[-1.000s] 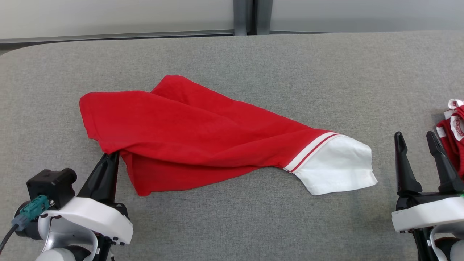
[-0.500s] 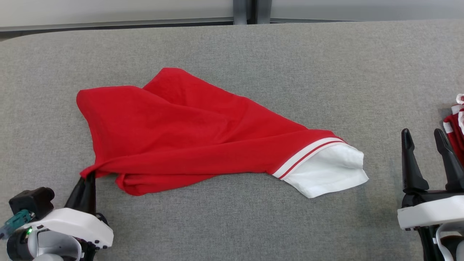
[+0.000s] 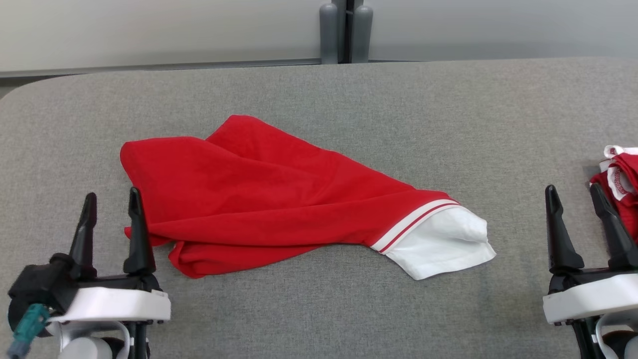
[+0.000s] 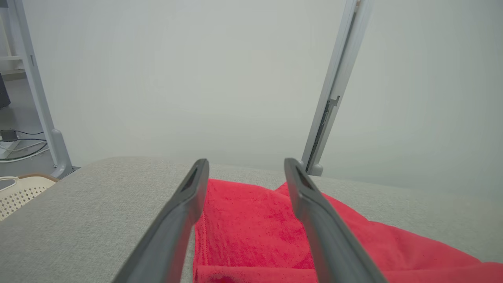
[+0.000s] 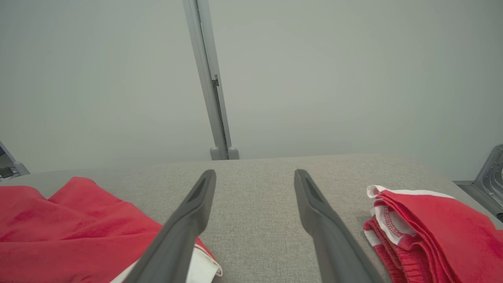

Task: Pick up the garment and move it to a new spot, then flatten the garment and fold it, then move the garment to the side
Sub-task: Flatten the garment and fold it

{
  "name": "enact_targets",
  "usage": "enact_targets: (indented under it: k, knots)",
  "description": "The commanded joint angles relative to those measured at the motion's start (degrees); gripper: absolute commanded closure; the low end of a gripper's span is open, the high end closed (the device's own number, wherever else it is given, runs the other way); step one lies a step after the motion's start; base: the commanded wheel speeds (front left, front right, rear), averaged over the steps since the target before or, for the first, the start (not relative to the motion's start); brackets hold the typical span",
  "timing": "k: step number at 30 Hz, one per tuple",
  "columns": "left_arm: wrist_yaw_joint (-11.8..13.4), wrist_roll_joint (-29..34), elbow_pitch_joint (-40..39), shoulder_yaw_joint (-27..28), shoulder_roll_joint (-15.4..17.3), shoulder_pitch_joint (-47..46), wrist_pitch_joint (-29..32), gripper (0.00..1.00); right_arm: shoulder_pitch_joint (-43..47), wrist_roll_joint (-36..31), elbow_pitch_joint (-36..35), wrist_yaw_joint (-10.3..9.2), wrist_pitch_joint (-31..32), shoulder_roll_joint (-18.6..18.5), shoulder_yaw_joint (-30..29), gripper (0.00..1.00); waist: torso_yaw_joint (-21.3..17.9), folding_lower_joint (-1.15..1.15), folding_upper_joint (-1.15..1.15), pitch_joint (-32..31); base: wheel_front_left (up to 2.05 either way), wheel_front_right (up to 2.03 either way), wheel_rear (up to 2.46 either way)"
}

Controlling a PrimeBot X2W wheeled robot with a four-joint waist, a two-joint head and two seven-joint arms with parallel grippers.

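Red knit garment (image 3: pixel 279 199) with a white sleeve is seen rumpled at the middle of the grey cloth-covered desk (image 3: pixel 349 309), between the left pincer (image 3: pixel 112 197) and right pincer (image 3: pixel 573 189), both open and empty, and is judged light, limp and best pinched at hem corners.

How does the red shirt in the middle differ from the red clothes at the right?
The shirt lies spread and rumpled in the middle, one white sleeve out; the clothes sit folded at the far right. The shirt lies beside the left gripper, the clothes beside the right gripper. Both are red with white trim.
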Motion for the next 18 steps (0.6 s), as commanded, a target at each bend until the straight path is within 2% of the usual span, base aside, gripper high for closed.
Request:
enact_targets:
  k: [1,8,18]
  knots:
    - [0.4,0.41,-0.11,-0.27,-0.01,0.73,-0.08,0.0,0.51,-0.47,0.07,0.0,0.17,-0.42,0.14,0.0,-0.56,0.0,0.0,-1.16,0.0,0.0,0.0]
    - [3.08,3.7,-1.68,-3.14,-0.1,5.47,1.47,0.0,3.02,-0.13,0.36,0.0,0.94,-0.96,0.83,0.0,-1.77,0.0,0.0,-5.0,0.0,0.0,0.0]
    - [3.54,3.66,-2.8,-4.09,0.61,7.76,3.35,0.0,4.71,-0.06,-0.9,0.0,1.79,-0.55,0.48,0.0,-1.73,0.0,0.0,-6.54,0.0,0.0,0.0]
